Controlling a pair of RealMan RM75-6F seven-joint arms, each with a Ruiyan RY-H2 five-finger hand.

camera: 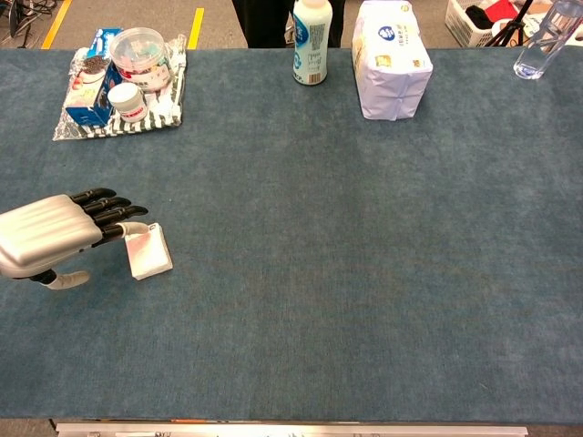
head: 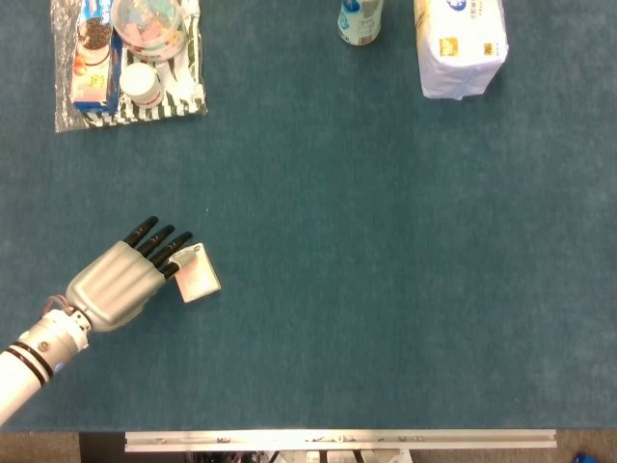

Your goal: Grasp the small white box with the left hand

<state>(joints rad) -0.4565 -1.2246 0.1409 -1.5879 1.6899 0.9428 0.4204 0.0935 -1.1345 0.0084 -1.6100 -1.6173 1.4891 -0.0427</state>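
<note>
The small white box [head: 200, 278] lies flat on the blue-green tablecloth at the near left; the chest view shows the box [camera: 148, 250] tilted slightly. My left hand [head: 120, 280] sits just left of it, silver back upward, dark fingers stretched toward the box. The fingertips [head: 176, 258] reach the box's far-left corner and seem to touch it. In the chest view the left hand [camera: 50, 235] hovers low with its thumb tucked below, a fingertip at the box's edge. Nothing is held. The right hand appears in neither view.
A clear bag of snacks and jars [head: 130, 58] lies at the far left. A white bottle [camera: 310, 41] and a wrapped tissue pack [camera: 390, 59] stand at the far centre. A clear water bottle [camera: 544, 41] is at the far right corner.
</note>
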